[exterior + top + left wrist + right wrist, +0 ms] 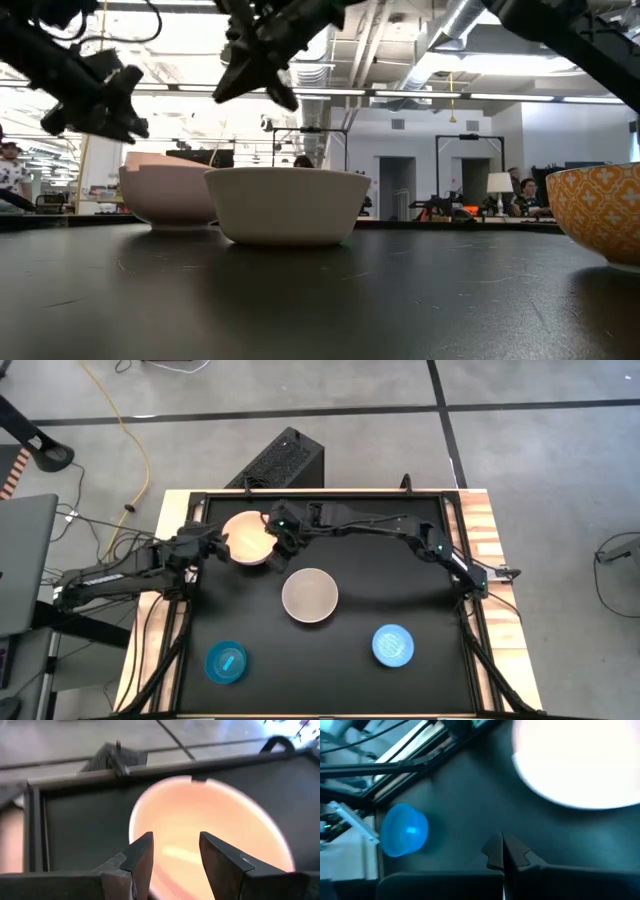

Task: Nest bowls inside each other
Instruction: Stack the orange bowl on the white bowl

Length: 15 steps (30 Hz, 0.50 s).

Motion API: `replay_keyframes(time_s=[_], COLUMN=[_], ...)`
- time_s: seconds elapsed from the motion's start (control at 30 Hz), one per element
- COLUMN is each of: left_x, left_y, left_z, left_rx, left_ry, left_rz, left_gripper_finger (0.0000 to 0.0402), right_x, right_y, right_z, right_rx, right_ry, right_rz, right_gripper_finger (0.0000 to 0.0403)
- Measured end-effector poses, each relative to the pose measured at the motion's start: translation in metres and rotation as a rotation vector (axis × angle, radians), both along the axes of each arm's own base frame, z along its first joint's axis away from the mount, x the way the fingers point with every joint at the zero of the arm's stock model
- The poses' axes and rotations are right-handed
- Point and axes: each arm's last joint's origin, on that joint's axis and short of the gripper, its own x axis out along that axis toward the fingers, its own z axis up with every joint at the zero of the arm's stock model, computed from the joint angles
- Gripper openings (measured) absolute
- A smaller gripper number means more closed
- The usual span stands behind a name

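A pink bowl (pixel 245 538) (pixel 165 190) (pixel 210 825) stands on its base at the far left of the black table. A cream-beige bowl (pixel 310 595) (pixel 288 205) stands at the middle. A teal-blue bowl (pixel 226 662) sits near left and a light blue bowl (pixel 393 644) near right. My left gripper (pixel 215 545) (pixel 175 852) is open, just left of the pink bowl and above its rim. My right gripper (pixel 282 542) (pixel 502 852) is shut and empty. It hangs by the pink bowl's right rim, above both bowls in the low view (pixel 255 65).
A raised black frame (pixel 320 493) rims the table, with wooden strips (pixel 495 560) outside it. A bowl with an orange patterned outside (pixel 600 215) shows at the low view's right edge. A black box (pixel 285 458) stands on the floor behind the table. People sit in the room beyond.
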Motion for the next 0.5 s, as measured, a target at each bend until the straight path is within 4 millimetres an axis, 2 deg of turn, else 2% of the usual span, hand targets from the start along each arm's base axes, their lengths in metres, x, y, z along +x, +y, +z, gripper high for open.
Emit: replay_keyframes(time_s=[0.13,0.23,0.33,0.5], left_x=[0.001,0.001,0.001,0.000], left_y=[0.000,0.000,0.000,0.000], left_z=[-0.015,-0.018,-0.018,-0.020], left_rx=[-0.041,-0.049,-0.048,-0.057], left_ry=[-0.002,-0.011,-0.007,0.016], left_rz=[0.024,0.036,0.034,0.037], left_gripper_finger=[0.0148,0.0148,0.0148,0.0148], right_x=[-0.013,-0.022,-0.028,-0.032], right_y=[-0.003,-0.005,-0.008,-0.010], right_z=[0.025,0.039,0.047,0.047], right_rx=[-0.057,-0.092,-0.115,-0.115], right_ry=[-0.038,-0.062,-0.064,-0.039], right_rz=[-0.036,-0.051,-0.072,-0.078], right_gripper_finger=[0.0004,0.0004,0.0004,0.0004])
